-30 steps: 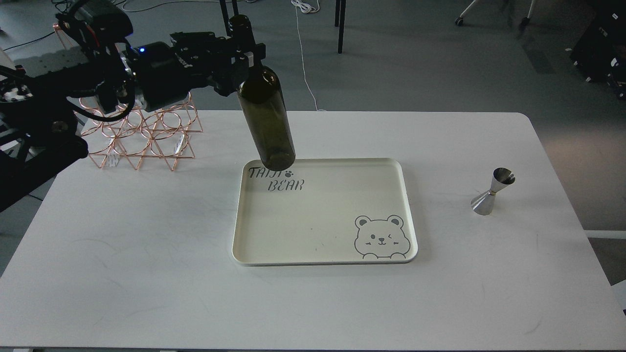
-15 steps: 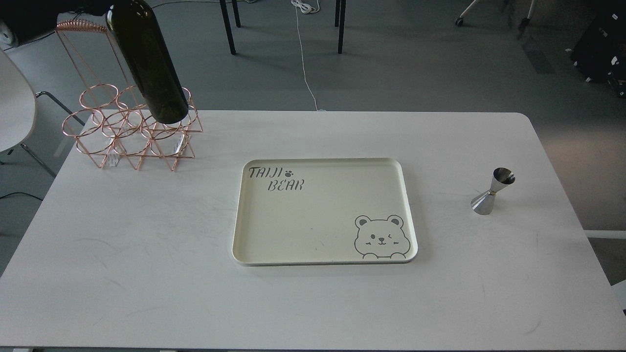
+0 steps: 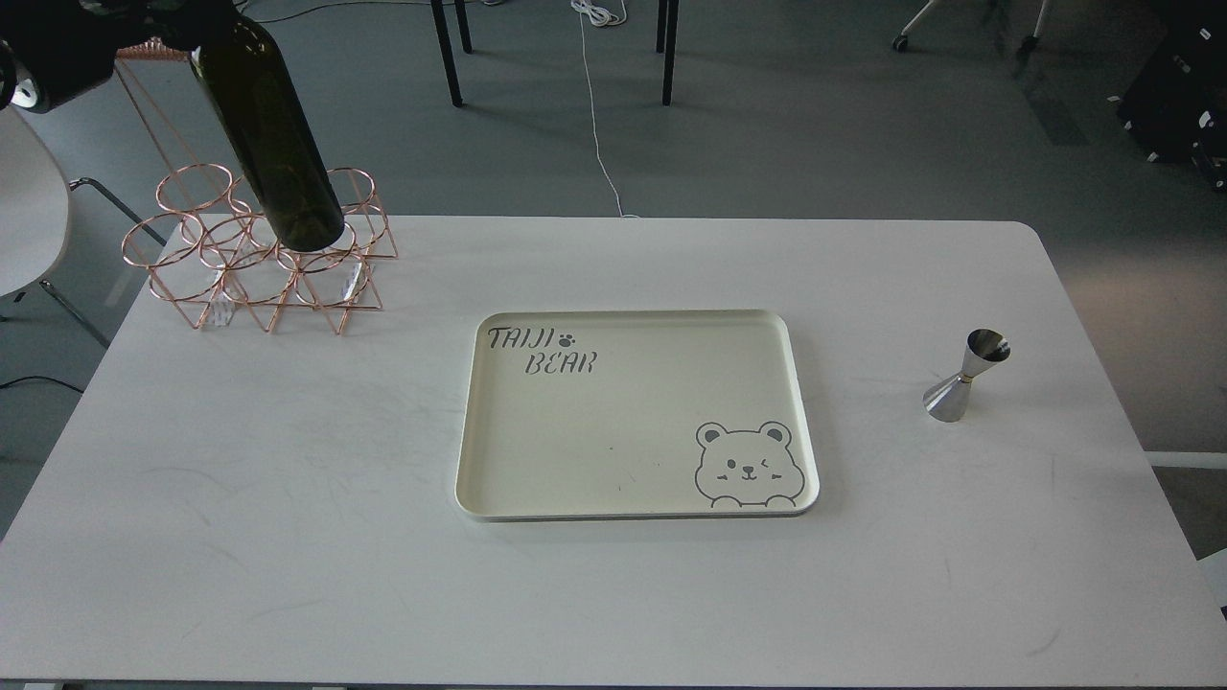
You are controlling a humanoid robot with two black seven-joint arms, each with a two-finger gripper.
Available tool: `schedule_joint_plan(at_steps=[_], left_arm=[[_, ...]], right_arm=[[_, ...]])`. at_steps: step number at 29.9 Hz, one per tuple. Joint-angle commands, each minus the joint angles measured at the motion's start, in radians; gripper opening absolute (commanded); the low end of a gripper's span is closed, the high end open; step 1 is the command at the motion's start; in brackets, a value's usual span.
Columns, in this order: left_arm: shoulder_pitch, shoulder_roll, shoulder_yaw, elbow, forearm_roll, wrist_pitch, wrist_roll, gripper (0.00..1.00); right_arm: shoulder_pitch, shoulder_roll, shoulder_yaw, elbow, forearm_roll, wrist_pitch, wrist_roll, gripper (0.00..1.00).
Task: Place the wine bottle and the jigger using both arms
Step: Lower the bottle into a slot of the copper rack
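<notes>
The wine bottle [image 3: 273,144] hangs tilted in the air at the far left, its base over the rings of a copper wire rack [image 3: 259,259]. Its neck runs off the top edge. My left gripper [image 3: 163,11] shows only as a dark mass at the top left corner against the bottle's top, and it holds the bottle up. The jigger [image 3: 966,376] stands upright on the white table [image 3: 288,537] at the right, apart from everything. My right arm is out of view.
A cream tray [image 3: 470,460] with a bear drawing and "TAIJI BEAR" lettering lies at the table's middle with nothing in it. A white chair [image 3: 29,220] stands left of the table. Chair legs and a cable are on the floor behind.
The bottle has gone from above the tray's far left corner to above the copper rack. In the last half second it has shifted slightly left and down.
</notes>
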Motion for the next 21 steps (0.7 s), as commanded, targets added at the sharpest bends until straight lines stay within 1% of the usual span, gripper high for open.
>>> schedule_joint_plan(at_steps=[1,4,6,10,12,15,21], left_arm=[[0.004,-0.009,0.001,0.003,0.0,0.0,0.001,0.14],[0.005,-0.009,0.007,0.005,0.002,0.001,0.001,0.14],[0.004,-0.008,0.036,0.006,0.002,0.01,0.001,0.14],[0.004,-0.012,0.078,0.028,-0.006,0.069,0.0,0.15],[0.004,-0.025,0.101,0.046,-0.006,0.081,0.0,0.15],[0.002,-0.04,0.112,0.066,-0.011,0.082,-0.002,0.16],[0.005,-0.041,0.113,0.064,-0.015,0.081,-0.002,0.18]], right_arm=[[0.001,0.0,0.0,0.0,0.0,0.0,0.0,0.97],[-0.002,0.0,-0.001,0.0,0.0,0.0,0.0,0.97],[-0.003,0.0,-0.001,0.0,0.0,0.0,0.0,0.97],[-0.003,0.0,-0.001,0.0,0.0,0.0,0.0,0.97],[-0.003,0.0,-0.001,0.0,0.0,0.0,0.0,0.97],[-0.003,0.0,-0.001,0.0,0.0,0.0,0.0,0.97],[-0.003,0.0,-0.001,-0.001,0.0,0.0,0.0,0.97]])
